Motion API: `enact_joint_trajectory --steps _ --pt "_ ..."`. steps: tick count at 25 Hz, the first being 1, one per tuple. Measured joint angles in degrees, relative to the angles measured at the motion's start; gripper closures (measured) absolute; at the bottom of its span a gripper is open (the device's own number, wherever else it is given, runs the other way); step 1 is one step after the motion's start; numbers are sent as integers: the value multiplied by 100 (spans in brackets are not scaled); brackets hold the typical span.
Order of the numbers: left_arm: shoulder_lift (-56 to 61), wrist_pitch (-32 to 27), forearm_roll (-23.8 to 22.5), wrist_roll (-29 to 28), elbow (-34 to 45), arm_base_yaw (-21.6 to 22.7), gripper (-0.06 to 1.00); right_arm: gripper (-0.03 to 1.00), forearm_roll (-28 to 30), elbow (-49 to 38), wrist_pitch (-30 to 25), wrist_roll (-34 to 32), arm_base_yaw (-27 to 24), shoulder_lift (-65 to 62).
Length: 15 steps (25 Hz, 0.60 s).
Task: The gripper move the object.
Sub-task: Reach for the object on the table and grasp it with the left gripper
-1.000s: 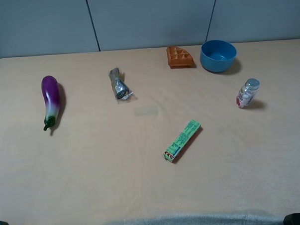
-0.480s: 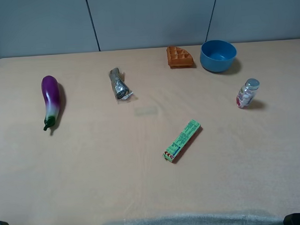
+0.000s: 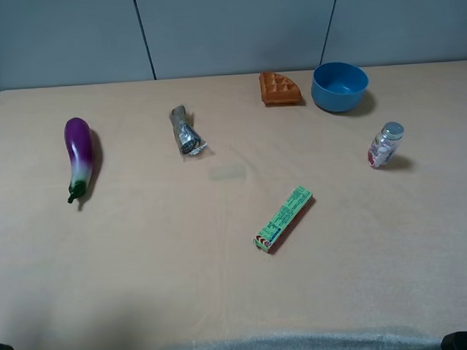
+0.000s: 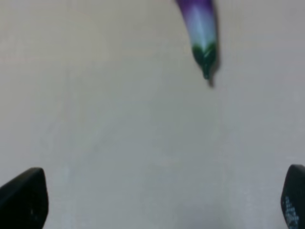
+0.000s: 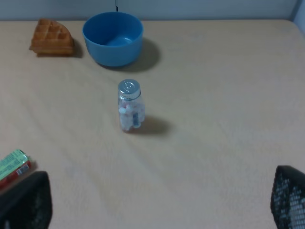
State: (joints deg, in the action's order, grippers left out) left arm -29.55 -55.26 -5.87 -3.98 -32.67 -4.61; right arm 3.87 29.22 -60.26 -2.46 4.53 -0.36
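The purple eggplant (image 3: 78,155) lies on the tan table (image 3: 144,249) at the far left, green stem toward the front. In the left wrist view its white-and-green stem end (image 4: 202,33) and some of its purple body show, well ahead of my left gripper (image 4: 157,198). That gripper is open and empty, with its black fingertips (image 4: 21,198) spread wide over bare table. My right gripper (image 5: 156,199) is also open and empty, far from the eggplant on the right side. In the exterior high view only dark bits of the arms show at the front corners.
A crumpled silver wrapper (image 3: 185,131) lies right of the eggplant. A green box (image 3: 283,218) lies mid-table. A waffle piece (image 3: 279,88) and a blue bowl (image 3: 340,86) stand at the back. A small jar (image 3: 386,144) stands at the right, also in the right wrist view (image 5: 129,105).
A faint shadow has spread over the table's front left. No object has moved.
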Motion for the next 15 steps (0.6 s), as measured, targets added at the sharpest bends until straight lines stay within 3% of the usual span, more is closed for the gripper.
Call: enact_joint_trajectory --steps 8,15 --pt "-1498 490 -395 -295 -446 0 -3 28 -50 0 0 0 0 0" --pt "-2591 1062 -444 -524 -670 0 -3 28 -62 0 0 0 0 0"
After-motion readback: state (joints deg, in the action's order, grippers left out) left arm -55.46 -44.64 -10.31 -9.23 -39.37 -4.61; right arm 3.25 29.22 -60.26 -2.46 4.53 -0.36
